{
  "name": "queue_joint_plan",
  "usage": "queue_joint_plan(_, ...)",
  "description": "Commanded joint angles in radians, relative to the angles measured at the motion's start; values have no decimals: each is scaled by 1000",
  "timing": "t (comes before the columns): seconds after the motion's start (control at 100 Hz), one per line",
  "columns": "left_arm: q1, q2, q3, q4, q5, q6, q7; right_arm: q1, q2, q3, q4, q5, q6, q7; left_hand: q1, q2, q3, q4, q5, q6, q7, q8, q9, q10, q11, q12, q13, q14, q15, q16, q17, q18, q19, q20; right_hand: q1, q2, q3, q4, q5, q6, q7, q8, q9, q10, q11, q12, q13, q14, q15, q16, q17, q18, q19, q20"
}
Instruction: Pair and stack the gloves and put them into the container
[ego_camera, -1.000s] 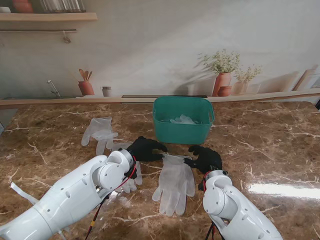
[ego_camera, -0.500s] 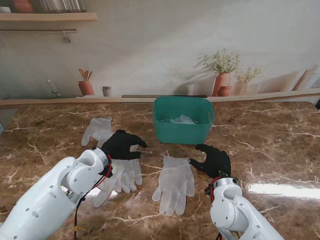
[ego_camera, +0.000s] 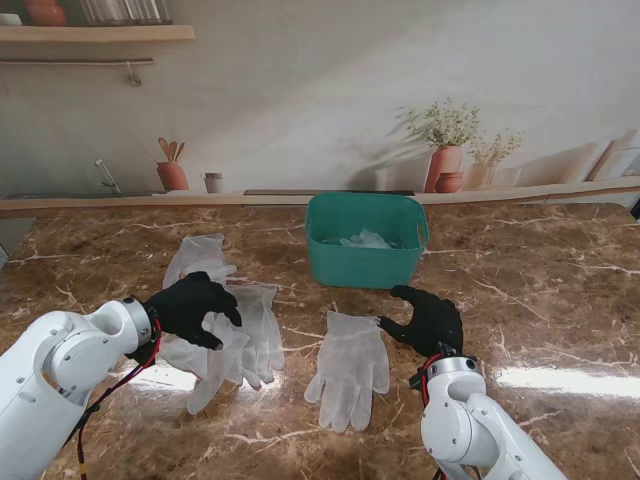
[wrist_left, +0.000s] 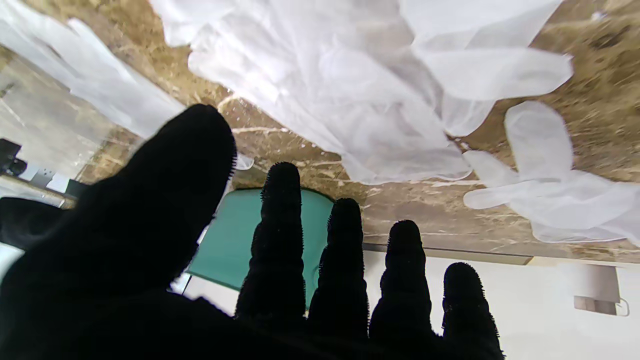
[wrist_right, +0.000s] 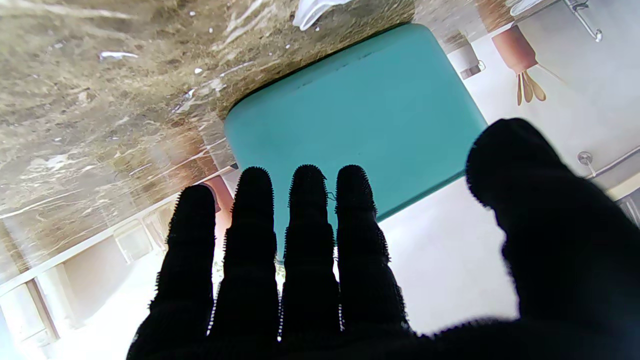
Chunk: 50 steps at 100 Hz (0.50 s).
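Note:
Translucent white gloves lie on the brown marble table. One glove (ego_camera: 350, 366) lies flat in the middle, a stacked pair (ego_camera: 248, 330) lies to its left, and another glove (ego_camera: 198, 255) lies farther away on the left. My black-gloved left hand (ego_camera: 192, 308) hovers open over the left edge of the stacked pair (wrist_left: 360, 100), holding nothing. My right hand (ego_camera: 428, 318) is open too, just right of the middle glove, fingers apart. The teal container (ego_camera: 366, 240) stands behind the gloves with white gloves inside; it also shows past the right fingers (wrist_right: 350, 125).
A wall ledge (ego_camera: 320, 198) with terracotta pots runs behind the container. Bare marble stretches to the right of my right hand.
My left hand has swung left and back toward me, uncovering the stacked pair. My right hand drew slightly right, off the middle glove.

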Motion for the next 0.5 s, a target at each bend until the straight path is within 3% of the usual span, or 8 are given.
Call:
queue_joint_plan(0.0,20,11,-4,20,34,-14,-1,-8,-2,0,-4,5,1,12,-46,-41,26,-23,-39,-29,-42,-29,-44,-28,-14,6,-71,-37,-32,-9,-9,-30,-49,22,-32,1,-16,35,5,-12,12,-9,2,-1,-13,-15,-9,-22,-10,-25,-10,-15,-23,-13)
queue_joint_plan(0.17,18,14,14,67,72,-19,12,-12,-1,3,-14,28,3,40,-49,-48,30,-26,-121,-23,-151,-85,-87,-34,-18,2,-90,-45,-34,-9,-1,-37,-76,16,-28,-6,-15,35,12,-14,14,-12,12,1,-15,-15,0,-20,-9,-23,-11,-9,-26,-10)
queue_joint_plan(0.3,-3,12,44,115,134,-39,74,-10,-2,2,-16,32,5,40,-55,-51,26,-29,-189,-29,-210,-115,-147,-46,-23,-5,-107,-50,-36,-7,1,-43,-84,8,-28,-6,-12,35,14,-15,15,-14,15,-1,-17,-14,4,-22,-10,-22,-10,-8,-25,-5)
queue_joint_plan(0.4,-29,4,79,179,186,-58,205,-8,-1,4,-19,36,0,47,-64,-67,54,-32,-203,-43,-151,-87,-155,-56,3,4,-100,-51,-21,8,-2,-48,-64,30,-33,-4,-11,35,17,-19,16,-15,22,-4,-17,-13,7,-28,-12,-23,-14,-7,-30,-5)
queue_joint_plan(0.49,-51,1,112,208,195,-51,238,-8,0,5,-22,45,-3,57,-59,-65,57,-33,-222,-57,-58,-34,-175,-62,7,7,-114,-56,-24,8,3,-52,-80,18,-32,-5,-11,35,21,-18,17,-16,34,-5,-16,-13,14,-28,-15,-24,-13,-3,-35,-5)
